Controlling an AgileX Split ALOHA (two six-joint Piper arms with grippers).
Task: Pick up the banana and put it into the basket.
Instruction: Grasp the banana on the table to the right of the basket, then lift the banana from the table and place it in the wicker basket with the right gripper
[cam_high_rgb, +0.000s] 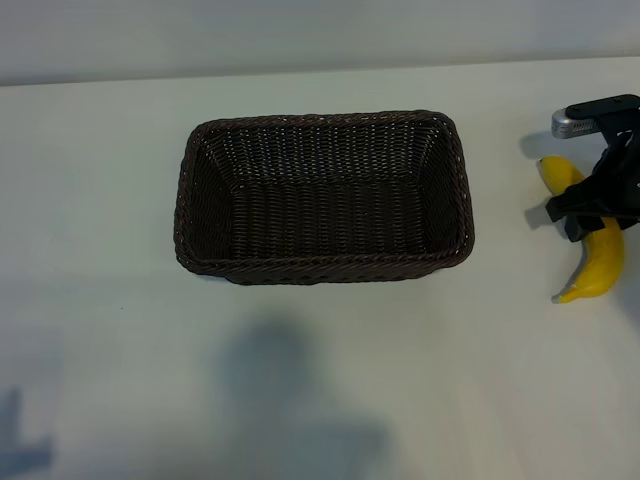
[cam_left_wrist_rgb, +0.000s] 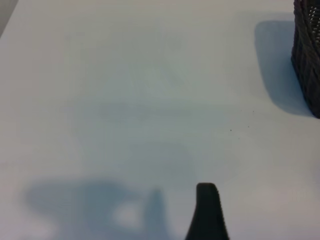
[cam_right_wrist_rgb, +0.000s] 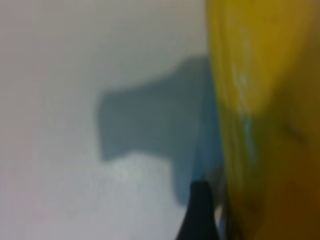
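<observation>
White table (cam_high_rgb: 330, 380), right end effector (cam_high_rgb: 590, 205) astride banana (cam_high_rgb: 598, 265)

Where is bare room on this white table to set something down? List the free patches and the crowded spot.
Free: the white table left of the dark-brown woven wicker basket, the wide strip in front of it, the narrower strip behind it, and the basket's own empty floor. Crowded: the right edge, where the right gripper straddles the curved yellow banana. The left gripper hangs open over bare table.

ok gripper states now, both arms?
Left gripper: open, empty, over bare table.
Right gripper: open, straddling the banana, not closed on it.
</observation>
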